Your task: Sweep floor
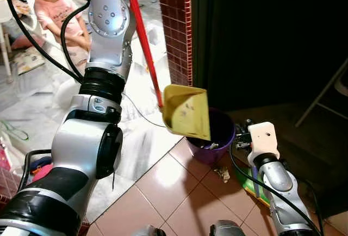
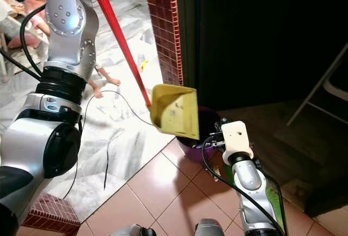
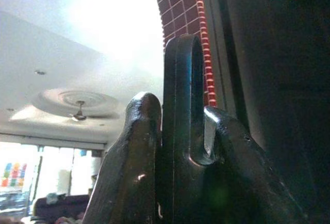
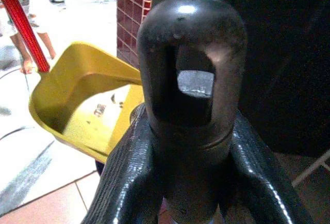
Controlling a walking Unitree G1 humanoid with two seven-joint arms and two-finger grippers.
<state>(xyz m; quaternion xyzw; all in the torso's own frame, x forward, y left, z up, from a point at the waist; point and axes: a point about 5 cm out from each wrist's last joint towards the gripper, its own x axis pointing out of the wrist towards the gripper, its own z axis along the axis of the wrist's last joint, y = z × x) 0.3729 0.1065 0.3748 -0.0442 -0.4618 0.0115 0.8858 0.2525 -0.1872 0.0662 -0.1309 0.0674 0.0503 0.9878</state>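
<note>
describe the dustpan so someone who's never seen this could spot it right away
Find the red brick-tiled pillar beside the dark doorway. At its foot, above the purple bin, hangs a tilted yellow dustpan on a long red handle, the only yellow scoop there.

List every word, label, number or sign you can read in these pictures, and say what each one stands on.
None: no readable text on anything.
Yellow dustpan: dark specks, no lettering.
Purple bin: no label showing.
Green packet on the floor by the right arm: mostly hidden, any print too small to read.
Papers on the floor near the person: blurred, unreadable.
Left hand and right hand: black handles gripped, no markings.
</note>
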